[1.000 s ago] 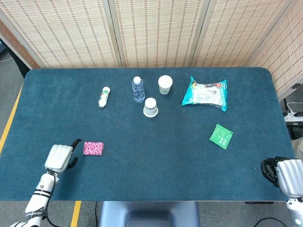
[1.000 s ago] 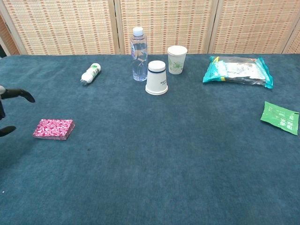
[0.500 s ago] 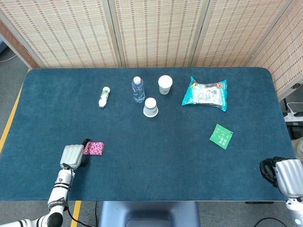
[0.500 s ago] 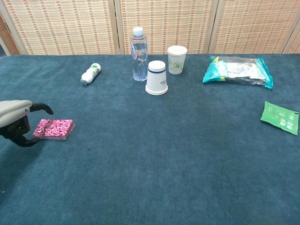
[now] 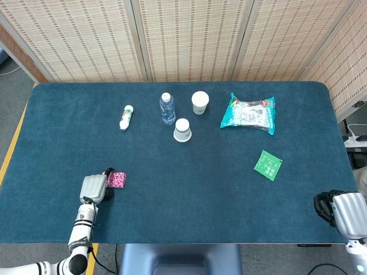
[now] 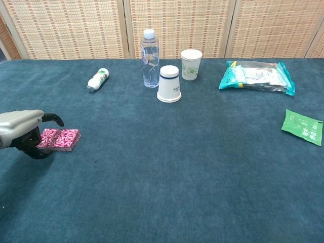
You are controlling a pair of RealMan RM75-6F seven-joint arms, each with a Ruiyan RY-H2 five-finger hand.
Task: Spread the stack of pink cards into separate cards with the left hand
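The left hand (image 5: pixel 94 188) sits at the near-left part of the table (image 5: pixel 172 212), its fingers (image 6: pixel 53 119) curved around the left end of the stack of pink cards (image 6: pixel 59 139) — one dark finger arches over the far edge, another curls at the near edge. The pictures do not settle whether the fingers press the stack or only bracket it. The stack lies flat on the blue cloth, squared up, with no card fanned out.

Compared with the frame half a second earlier, the left hand has shifted right and now covers the stack's left end in the head view; a full second earlier it stood clear of the cards. The stack has not moved.

The right hand (image 5: pixel 343 211) rests at the near-right table edge — fingers curled in, holding nothing.

Well apart, at the far side: a small white bottle (image 5: pixel 126 117) lying down, an upright water bottle (image 5: pixel 167 109), an inverted paper cup (image 5: pixel 182 130), an upright paper cup (image 5: pixel 200 102), a teal snack bag (image 5: pixel 249 113) and a green packet (image 5: pixel 268 165).
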